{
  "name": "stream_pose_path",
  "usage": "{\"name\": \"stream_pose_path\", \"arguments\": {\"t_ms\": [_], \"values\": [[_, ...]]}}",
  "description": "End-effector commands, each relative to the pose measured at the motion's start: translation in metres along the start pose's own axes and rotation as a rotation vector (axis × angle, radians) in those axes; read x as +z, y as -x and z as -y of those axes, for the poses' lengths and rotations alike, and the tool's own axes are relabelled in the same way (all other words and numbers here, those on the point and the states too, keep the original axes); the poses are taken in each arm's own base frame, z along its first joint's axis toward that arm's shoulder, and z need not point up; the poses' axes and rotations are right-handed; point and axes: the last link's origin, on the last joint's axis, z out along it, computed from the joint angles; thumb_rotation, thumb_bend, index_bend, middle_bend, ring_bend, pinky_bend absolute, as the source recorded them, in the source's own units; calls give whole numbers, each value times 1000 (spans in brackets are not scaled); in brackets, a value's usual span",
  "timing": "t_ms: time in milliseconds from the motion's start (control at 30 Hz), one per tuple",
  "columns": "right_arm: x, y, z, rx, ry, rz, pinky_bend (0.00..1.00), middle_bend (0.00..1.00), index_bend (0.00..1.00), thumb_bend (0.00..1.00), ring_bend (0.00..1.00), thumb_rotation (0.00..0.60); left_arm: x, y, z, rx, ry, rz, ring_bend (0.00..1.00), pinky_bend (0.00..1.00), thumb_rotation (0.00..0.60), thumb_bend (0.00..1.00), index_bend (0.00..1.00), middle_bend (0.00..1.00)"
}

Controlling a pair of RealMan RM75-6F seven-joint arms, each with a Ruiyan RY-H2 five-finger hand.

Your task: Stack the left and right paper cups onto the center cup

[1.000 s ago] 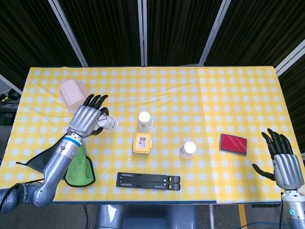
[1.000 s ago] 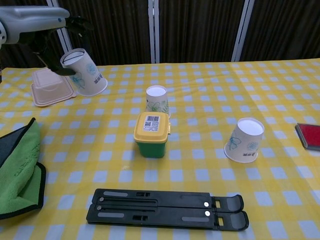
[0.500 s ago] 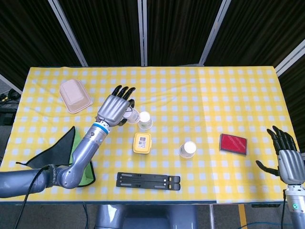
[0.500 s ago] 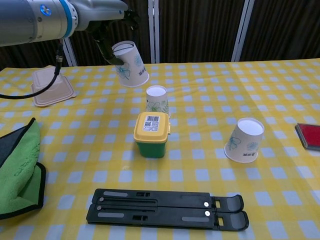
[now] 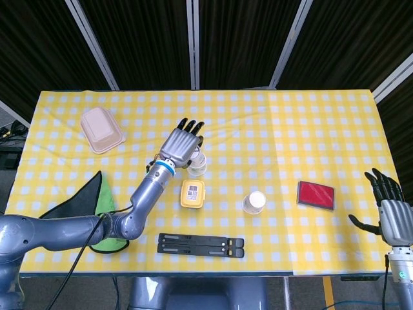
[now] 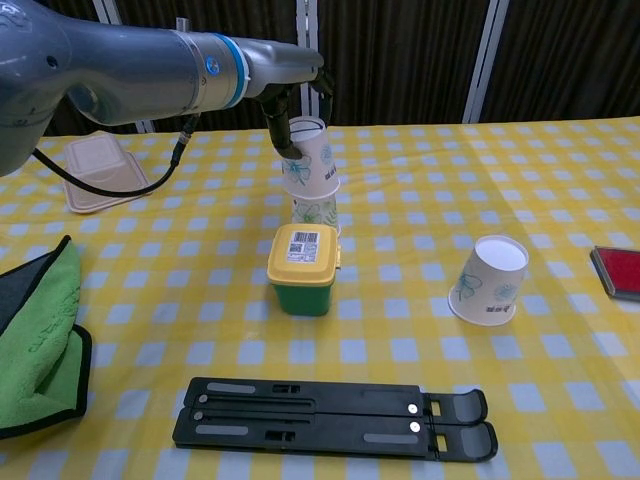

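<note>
My left hand (image 5: pixel 181 146) (image 6: pixel 296 96) holds a paper cup (image 6: pixel 311 160) upside down, tilted a little, directly above the centre cup (image 6: pixel 314 211). Its rim is at or just over the centre cup's top; I cannot tell whether they touch. In the head view the hand covers most of the held cup, and only part of the centre cup (image 5: pixel 197 167) shows. The right paper cup (image 5: pixel 254 202) (image 6: pixel 488 281) stands upside down on the cloth, alone. My right hand (image 5: pixel 391 216) hovers over the table's right end, fingers spread, holding nothing.
A yellow-lidded green box (image 6: pixel 303 267) sits just in front of the centre cup. A black folding stand (image 6: pixel 330 417) lies near the front edge. A green cloth (image 6: pixel 38 335) is at the left, a beige clamshell box (image 5: pixel 101 129) far left, a red card (image 5: pixel 316 194) at right.
My left hand carried the cup rightward from beside the clamshell box to just above the centre cup and turned it more upright. My right hand drifted slightly lower and to the right.
</note>
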Motion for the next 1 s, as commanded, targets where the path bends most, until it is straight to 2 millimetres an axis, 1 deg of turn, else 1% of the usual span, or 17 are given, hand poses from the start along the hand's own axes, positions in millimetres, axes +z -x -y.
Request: {"name": "stream_pose_path", "arguments": {"t_ms": [33,100,167,267,333,367,467,600,700,800,867,900,933,967,1000], "values": [[0,0,0,2,-2,-1,0,0,91,56,0,600,3,3,-7,1,13,14,0,0,600,354,394,0],[-1,0,1,3,-3,-1,0,0,90,56,0,600,4,4,-9,13,15,11,0,0,600,355,385,0],[-1,0,2,3,-9,0,0,0,90,57,0,600,6,5,-12,15,16,10,0,0,600,356,343,0],[-2,-1,3,2,-14,-1,0,0,90,57,0,600,7,8,-14,19,18,20,0,0,600,344,173,0],[-2,-1,3,2,-12,-3,0,0,90,56,0,600,6,10,-14,32,18,23,0,0,600,307,52,0],[-2,-2,2,2,-8,-5,0,0,90,56,0,600,5,11,-13,41,17,21,0,0,600,286,21,0],[-2,-2,0,1,0,-5,0,0,90,57,0,600,0,11,-9,47,11,9,0,0,600,259,0,0],[-1,-1,-2,-5,7,-2,0,0,90,57,0,600,-11,10,0,36,8,-11,0,0,600,259,0,0],[0,-1,-2,-8,10,-4,0,0,91,57,0,600,-26,7,12,8,1,-41,0,0,600,259,0,0],[0,1,-2,-14,13,4,0,0,92,57,0,600,-50,7,33,-37,-25,-76,0,0,600,258,0,0],[0,3,-2,-19,11,10,0,0,93,57,0,600,-70,11,49,-60,-53,-92,0,0,600,258,0,0],[0,4,-1,-22,10,12,0,0,93,57,0,600,-76,13,54,-62,-62,-95,0,0,600,258,0,0],[0,5,0,-27,8,14,0,0,93,57,0,600,-90,17,63,-62,-82,-102,0,0,600,258,0,0],[0,6,1,-34,3,15,0,0,93,57,0,600,-108,22,74,-62,-100,-116,0,0,600,258,0,0],[0,7,2,-38,2,15,0,0,93,57,0,600,-119,25,81,-60,-113,-125,0,0,600,259,0,0]]}}
